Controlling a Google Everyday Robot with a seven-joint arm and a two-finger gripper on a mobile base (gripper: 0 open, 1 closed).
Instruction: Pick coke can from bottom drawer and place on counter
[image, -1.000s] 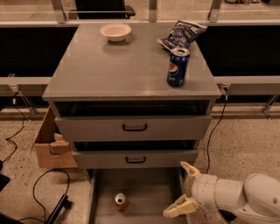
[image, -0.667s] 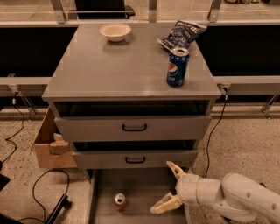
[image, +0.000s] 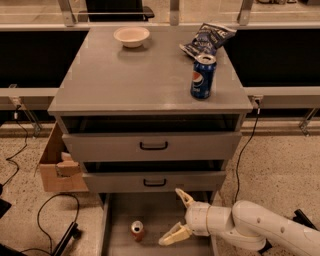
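The coke can, small and red-orange with a silver top, stands upright in the open bottom drawer, left of its middle. My gripper is open, its two pale fingers spread wide over the drawer. It sits just right of the can, a short gap away and not touching it. The white arm comes in from the lower right. The counter is the flat grey top of the cabinet above.
On the counter stand a blue Pepsi can, a chip bag and a white bowl. Two upper drawers with black handles are slightly open. A cardboard box sits left of the cabinet, with cables on the floor.
My gripper has moved left over the bottom drawer, from the drawer's right edge to close beside the coke can. The can has not moved.
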